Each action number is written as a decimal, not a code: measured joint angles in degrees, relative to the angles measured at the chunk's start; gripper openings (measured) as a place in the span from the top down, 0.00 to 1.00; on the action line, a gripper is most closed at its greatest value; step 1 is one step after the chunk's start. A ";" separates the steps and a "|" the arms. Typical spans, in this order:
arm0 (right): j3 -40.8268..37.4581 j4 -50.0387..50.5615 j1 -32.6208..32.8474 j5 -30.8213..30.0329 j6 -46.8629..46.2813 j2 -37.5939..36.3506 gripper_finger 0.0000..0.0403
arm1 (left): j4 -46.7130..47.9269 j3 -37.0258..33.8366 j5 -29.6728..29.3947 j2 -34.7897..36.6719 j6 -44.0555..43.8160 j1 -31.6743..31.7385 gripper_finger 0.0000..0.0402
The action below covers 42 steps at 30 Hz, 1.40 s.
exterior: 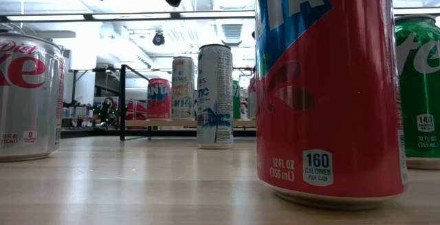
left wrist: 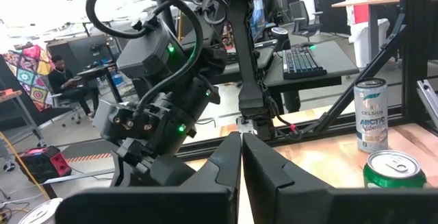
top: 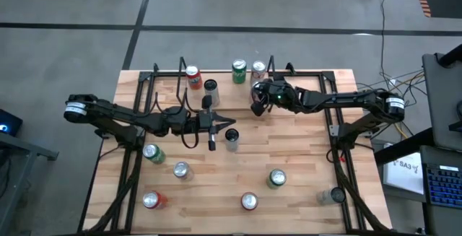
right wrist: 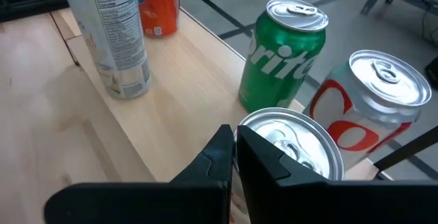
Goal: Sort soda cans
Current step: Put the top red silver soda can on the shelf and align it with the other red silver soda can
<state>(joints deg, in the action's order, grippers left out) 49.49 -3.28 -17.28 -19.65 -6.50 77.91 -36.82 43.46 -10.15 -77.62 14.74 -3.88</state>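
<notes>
Several soda cans stand upright on the wooden table (top: pixel 303 149). In the far row are a red can (top: pixel 193 77), a tall can (top: pixel 210 90), a green can (top: pixel 239 71) and a silver-white can (top: pixel 258 70). Another tall can (top: pixel 231 138) stands mid-table. My left gripper (top: pixel 229 119) hangs shut and level above the middle, holding nothing (left wrist: pixel 241 136). My right gripper (top: pixel 257 100) is shut and slants down, its tips (right wrist: pixel 234 133) at the near rim of a silver-topped can (right wrist: pixel 291 142). The green can (right wrist: pixel 287 53) and silver-white can (right wrist: pixel 373 107) stand just beyond it. My right gripper's shut fingertips (right wrist: pixel 222 148) stand at the near rim (right wrist: pixel 250 125) of the silver-topped can, coming slantwise from above. Whether they touch the rim, I cannot tell. The can stands upright on the table.
Nearer the front stand a green can (top: pixel 153 153), a silver can (top: pixel 181 169), a red can (top: pixel 151 200), another can (top: pixel 249 202), a green can (top: pixel 276 179) and a silver can (top: pixel 336 195). Black frame rails (top: pixel 336 131) run along both table sides.
</notes>
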 joint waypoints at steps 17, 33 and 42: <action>-0.15 3.03 0.13 0.71 3.21 -5.34 0.97 | -0.02 0.00 0.01 0.00 0.22 0.00 1.00; -0.15 15.40 -0.87 9.00 -2.72 -7.58 0.97 | -0.35 0.00 0.02 0.00 0.64 0.31 1.00; -0.13 14.96 -0.87 3.22 -1.81 -7.61 0.97 | -0.52 0.00 0.02 0.00 0.66 0.35 1.00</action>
<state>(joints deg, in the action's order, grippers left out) 49.36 11.68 -18.15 -16.44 -8.32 70.30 -37.34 43.46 -10.13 -77.62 15.40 -3.53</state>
